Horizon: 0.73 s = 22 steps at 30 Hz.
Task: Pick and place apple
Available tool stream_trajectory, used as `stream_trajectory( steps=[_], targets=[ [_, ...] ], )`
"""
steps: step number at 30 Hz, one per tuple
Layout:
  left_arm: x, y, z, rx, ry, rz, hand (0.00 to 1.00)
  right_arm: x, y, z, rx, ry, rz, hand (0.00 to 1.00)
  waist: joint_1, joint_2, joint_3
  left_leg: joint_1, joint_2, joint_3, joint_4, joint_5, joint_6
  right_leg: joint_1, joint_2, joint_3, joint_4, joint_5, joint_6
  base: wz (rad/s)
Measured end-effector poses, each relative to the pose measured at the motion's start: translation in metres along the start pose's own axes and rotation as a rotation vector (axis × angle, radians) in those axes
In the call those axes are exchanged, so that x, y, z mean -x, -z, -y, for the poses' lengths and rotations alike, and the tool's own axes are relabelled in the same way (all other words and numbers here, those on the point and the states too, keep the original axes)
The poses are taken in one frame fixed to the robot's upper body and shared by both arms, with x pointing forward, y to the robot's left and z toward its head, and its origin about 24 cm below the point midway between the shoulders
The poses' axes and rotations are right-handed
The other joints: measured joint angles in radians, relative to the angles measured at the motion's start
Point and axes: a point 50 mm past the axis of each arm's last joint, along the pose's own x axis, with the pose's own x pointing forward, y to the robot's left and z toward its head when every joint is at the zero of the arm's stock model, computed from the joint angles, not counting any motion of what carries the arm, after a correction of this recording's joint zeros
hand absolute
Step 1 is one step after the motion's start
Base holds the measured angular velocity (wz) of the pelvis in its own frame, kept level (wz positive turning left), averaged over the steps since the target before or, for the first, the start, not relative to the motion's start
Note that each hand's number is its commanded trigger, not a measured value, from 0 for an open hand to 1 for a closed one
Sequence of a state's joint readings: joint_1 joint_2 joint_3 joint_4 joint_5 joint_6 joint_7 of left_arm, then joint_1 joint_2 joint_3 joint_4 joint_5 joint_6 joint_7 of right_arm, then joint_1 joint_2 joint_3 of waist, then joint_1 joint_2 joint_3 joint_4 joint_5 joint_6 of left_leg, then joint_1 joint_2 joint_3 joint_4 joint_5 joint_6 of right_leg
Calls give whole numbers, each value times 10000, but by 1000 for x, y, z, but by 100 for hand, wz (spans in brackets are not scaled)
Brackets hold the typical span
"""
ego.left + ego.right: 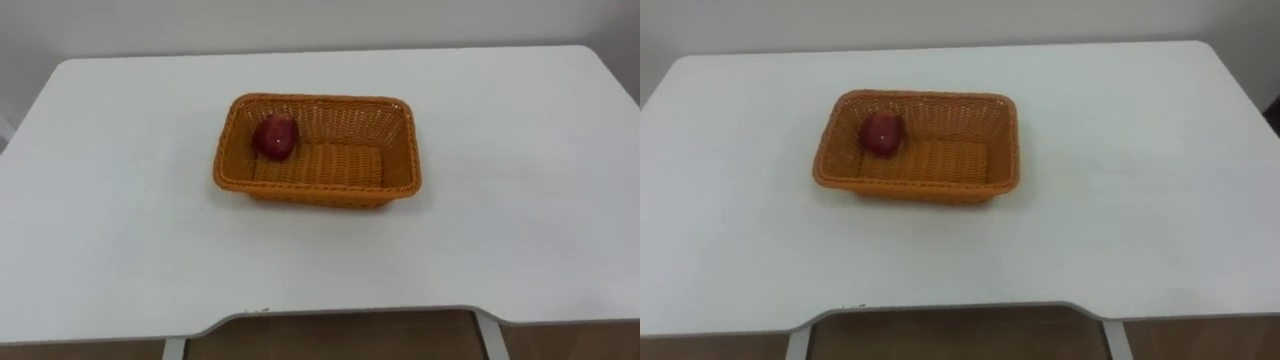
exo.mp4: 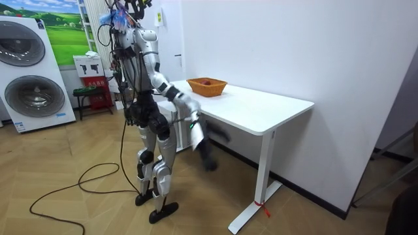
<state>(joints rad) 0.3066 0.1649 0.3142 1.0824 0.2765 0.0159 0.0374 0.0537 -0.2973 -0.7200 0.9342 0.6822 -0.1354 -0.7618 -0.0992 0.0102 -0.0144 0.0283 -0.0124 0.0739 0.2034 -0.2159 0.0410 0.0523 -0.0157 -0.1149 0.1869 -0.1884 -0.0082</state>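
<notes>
Apple [image 1: 276,137] is noted in the far-left corner of the basket [image 1: 318,98], well beyond the right hand [image 2: 208,151], held below the near table [image 1: 500,200] edge; that hand is open.

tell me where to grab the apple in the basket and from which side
Probably from straight above, with fingers across the round sides of the apple. It sits in the far left corner of the basket, with walls close on two sides and its top open.
</notes>
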Motion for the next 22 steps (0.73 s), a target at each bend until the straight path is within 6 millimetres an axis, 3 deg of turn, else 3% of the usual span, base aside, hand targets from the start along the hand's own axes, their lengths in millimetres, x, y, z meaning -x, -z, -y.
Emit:
stream_trajectory(
  steps=[1, 3, 7, 12, 18, 22],
  targets=[
    [0, -1, 0, 56, -15, -51, 0, -2, 27, 13, 905, 81, -810, 0, 32, -20, -5, 7, -7, 18, 9, 3, -7, 4, 10, 24, 9, -12, -20, -6],
    [0, -1, 3, 123, 80, -121, 0, -1, 55, 28, 1502, 157, -1938, 0, 150, -35, 0, 21, -3, 92, 34, 6, -11, -28, 12, 116, 35, -30, -30, -11],
    [0, -1, 6, 119, 345, -229, 0, 6, 94, 50, 3258, -618, -3027, 0, 247, -268, 51, 224, 14, 33, 10, 3, -6, 76, 7, 225, -6, -109, 13, -2],
    [-1, -2, 11, 93, 663, -395, 0, 11, 117, 65, 6662, -2410, -3209, 0, 531, -390, 101, 372, 0, 50, -57, -41, 24, 178, 8, 305, -41, -94, 30, -3],
    [-1, -6, 15, -75, 797, -589, 0, 20, 130, 62, 10026, -4551, -3007, 0, 562, -157, 188, 369, 0, 60, -86, -54, 32, 175, 10, 298, -19, -70, 43, -1],
    [-3, -18, 19, -274, 952, -445, 0, 24, 135, 60, 11711, -5663, -2778, 0, 791, -31, 235, 379, 4, 100, -142, -58, 25, 165, 19, 283, -51, -72, 40, 0]
  ],
)
